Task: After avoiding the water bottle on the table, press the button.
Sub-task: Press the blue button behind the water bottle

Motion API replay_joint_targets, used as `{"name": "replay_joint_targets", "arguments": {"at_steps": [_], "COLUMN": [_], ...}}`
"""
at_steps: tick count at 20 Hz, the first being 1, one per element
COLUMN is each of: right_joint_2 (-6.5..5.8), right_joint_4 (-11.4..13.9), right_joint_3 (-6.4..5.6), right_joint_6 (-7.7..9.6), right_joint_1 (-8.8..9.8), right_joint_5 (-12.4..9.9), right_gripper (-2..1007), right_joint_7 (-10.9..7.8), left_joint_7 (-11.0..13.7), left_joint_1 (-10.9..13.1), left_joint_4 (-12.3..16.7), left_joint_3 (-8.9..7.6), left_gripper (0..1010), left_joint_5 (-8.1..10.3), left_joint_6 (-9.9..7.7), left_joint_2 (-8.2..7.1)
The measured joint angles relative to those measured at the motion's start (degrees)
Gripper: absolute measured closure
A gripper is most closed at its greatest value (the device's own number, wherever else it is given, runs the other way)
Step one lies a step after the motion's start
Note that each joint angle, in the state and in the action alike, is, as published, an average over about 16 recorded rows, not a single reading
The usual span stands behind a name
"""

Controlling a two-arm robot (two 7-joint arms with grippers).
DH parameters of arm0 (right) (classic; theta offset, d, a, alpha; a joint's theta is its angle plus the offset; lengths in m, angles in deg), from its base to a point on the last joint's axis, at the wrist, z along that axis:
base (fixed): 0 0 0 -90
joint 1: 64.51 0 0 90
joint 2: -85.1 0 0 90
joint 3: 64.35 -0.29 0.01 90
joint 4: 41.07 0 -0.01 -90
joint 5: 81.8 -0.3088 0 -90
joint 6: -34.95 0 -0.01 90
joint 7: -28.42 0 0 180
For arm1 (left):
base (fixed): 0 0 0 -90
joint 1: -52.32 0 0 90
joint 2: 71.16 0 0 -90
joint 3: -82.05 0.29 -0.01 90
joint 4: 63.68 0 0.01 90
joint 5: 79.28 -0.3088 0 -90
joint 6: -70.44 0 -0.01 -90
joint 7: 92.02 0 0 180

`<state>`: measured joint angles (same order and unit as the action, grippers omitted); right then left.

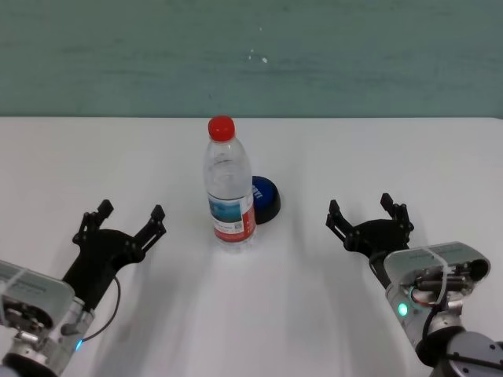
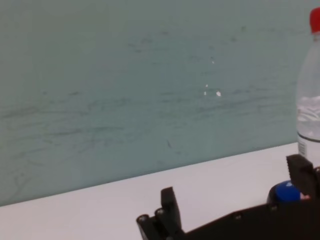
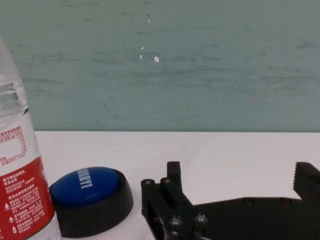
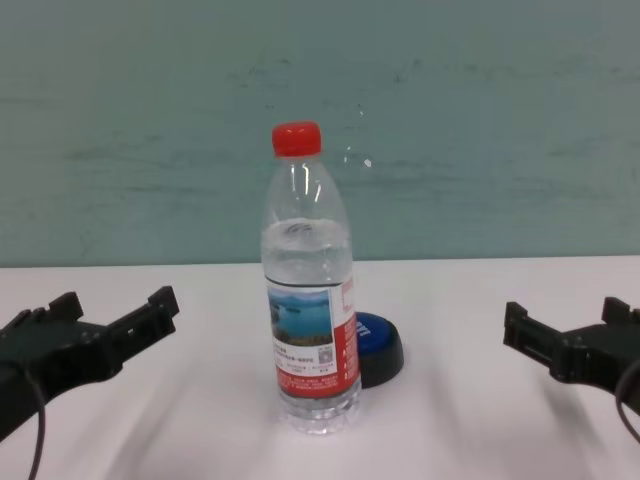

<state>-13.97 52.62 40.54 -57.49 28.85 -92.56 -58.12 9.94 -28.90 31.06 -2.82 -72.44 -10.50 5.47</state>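
head view / water bottle [image 1: 229,188]: stands upright mid-tabletop, long axis vertical, red cap up, label facing the robot.
head view / button [image 1: 266,198]: just behind and to the right of the bottle, partly hidden by it, blue dome up on black base.
head view / tabletop [image 1: 393,157]: white, carries both things.
head view / left pincer [image 1: 130,213]: low over the near left tabletop, fingers spread, pointing away from the robot, well apart from the bottle.
head view / right pincer [image 1: 368,210]: low over the near right tabletop, fingers spread, pointing forward, apart from the button.
left wrist view / left pincer [image 2: 235,200]: two black fingers wide apart, nothing between them.
left wrist view / water bottle [image 2: 310,90]: upright at the frame edge, red cap on top.
left wrist view / button [image 2: 286,192]: blue top peeks out beside one finger, by the bottle's base.
right wrist view / right pincer [image 3: 240,192]: fingers spread, empty.
right wrist view / button [image 3: 90,197]: sits flat on the tabletop, white lettering on the blue dome, touching or nearly touching the bottle.
right wrist view / water bottle [image 3: 20,185]: only lower body and red label seen, upright.
chest view / water bottle [image 4: 308,285]: upright in the centre, lake picture toward the camera.
chest view / button [image 4: 378,352]: behind the bottle's right side, half hidden.
chest view / left pincer [image 4: 110,318]: spread, near left.
chest view / right pincer [image 4: 572,335]: spread, near right.
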Motion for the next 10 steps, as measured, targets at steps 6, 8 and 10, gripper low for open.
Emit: {"name": "replay_joint_targets", "arguments": {"at_steps": [6,8,10], "right_joint_2": [0.00,0.00,0.00], "right_joint_4": [0.0,0.0,0.0], "right_joint_3": [0.00,0.00,0.00], "right_joint_6": [0.00,0.00,0.00], "right_joint_1": [0.00,0.00,0.00], "right_joint_5": [0.0,0.0,0.0], "right_gripper": [1,1,1], "right_joint_7": [0.00,0.00,0.00], "left_joint_7": [-0.4,-0.5,-0.6], "left_joint_1": [-1.1,-1.4,-1.8], "left_joint_4": [-0.9,-1.2,-1.5], "left_joint_3": [-0.19,-0.16,-0.10], "left_gripper": [0,0,0], "left_joint_5": [-0.29,-0.41,-0.55], "left_joint_6": [-0.16,-0.22,-0.28], "left_joint_2": [0.49,0.69,0.89]}}
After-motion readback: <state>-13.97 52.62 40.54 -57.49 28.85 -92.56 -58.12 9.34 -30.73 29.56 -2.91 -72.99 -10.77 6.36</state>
